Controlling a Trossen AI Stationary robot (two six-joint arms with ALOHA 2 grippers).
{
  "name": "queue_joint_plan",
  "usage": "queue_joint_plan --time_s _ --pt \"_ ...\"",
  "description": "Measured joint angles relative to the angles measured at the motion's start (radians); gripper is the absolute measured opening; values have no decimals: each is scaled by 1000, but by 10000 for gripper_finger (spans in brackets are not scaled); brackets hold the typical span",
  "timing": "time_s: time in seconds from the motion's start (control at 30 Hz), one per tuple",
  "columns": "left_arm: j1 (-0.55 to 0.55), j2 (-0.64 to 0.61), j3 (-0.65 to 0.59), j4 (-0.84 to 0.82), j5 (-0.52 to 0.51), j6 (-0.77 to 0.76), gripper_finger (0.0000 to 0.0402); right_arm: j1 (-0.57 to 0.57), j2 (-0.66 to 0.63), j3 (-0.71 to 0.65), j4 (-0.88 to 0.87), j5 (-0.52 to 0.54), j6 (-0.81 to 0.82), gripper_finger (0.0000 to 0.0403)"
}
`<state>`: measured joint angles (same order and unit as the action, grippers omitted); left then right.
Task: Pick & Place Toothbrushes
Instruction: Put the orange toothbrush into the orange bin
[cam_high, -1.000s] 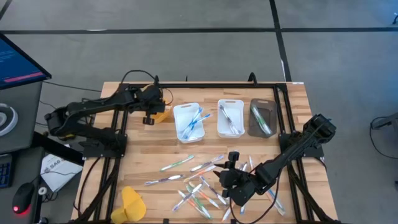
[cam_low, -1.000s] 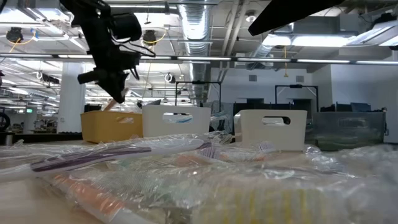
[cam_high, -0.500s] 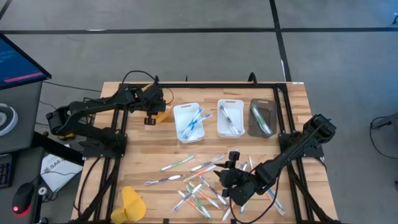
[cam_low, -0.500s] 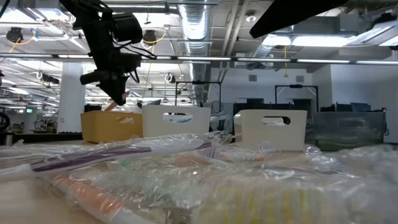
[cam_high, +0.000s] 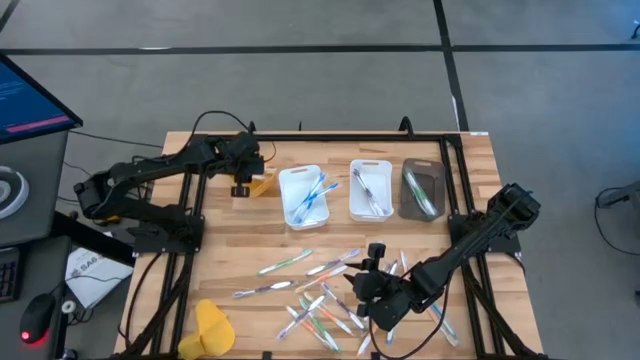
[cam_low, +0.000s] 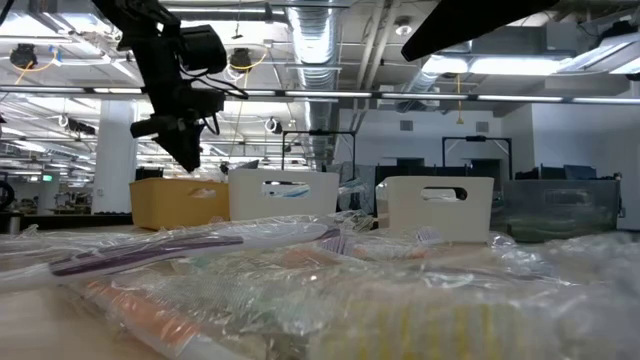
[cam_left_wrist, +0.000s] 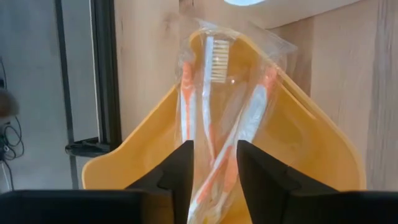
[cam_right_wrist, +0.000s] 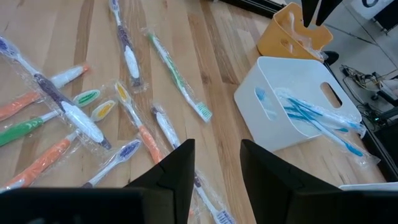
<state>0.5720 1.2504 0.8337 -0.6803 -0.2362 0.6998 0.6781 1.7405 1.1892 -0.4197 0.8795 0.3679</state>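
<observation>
Toothbrushes (cam_high: 320, 300) in clear wrappers lie scattered over the near middle of the wooden table (cam_high: 225, 260), with more already sorted into bins along the far side: blue ones in the white bin (cam_high: 302, 196), grey ones in the second white bin (cam_high: 371, 189), green ones in the dark bin (cam_high: 423, 190). The left gripper (cam_high: 240, 186) hangs just above the yellow bin (cam_left_wrist: 124, 155) at the far left. Its fingers stand a little apart, having let go of a wrapped orange toothbrush (cam_left_wrist: 214, 124) that now lies in that bin. The left arm reaches in from the table's left edge. The right gripper (cam_high: 372, 268) hovers low over the scattered pile, fingers parted, holding nothing, with its arm slanting in from the right edge. Bare wood lies between the pile and the bins.
</observation>
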Motion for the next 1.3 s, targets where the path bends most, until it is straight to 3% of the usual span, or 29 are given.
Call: queue_joint_plan --time_s 0.23,0.37,0.47,0.63,0.73,0.97,1.2,1.3 --pt "-39 -96 0 0 -29 -61 119 0 0 0 -29 -31 57 123" --pt "-97 -160 0 10 148 -315 118 1 -4 0 -122 -226 135 123" --pt "-170 -180 0 41 305 -396 118 7 -15 0 -189 -379 271 121" --pt "-335 -171 -12 253 327 -504 117 26 -19 0 -288 -635 557 120" --pt "-436 -164 -81 448 328 -519 117 52 -19 0 -319 -727 687 120" --pt "-579 -161 -297 866 329 -523 117 118 -19 1 -464 -754 897 120" --pt "-605 -161 -450 1246 329 -526 117 146 -19 0 -748 -754 1092 120" --pt "-605 -161 -471 1310 326 -563 118 146 -19 0 -794 -752 1126 120"
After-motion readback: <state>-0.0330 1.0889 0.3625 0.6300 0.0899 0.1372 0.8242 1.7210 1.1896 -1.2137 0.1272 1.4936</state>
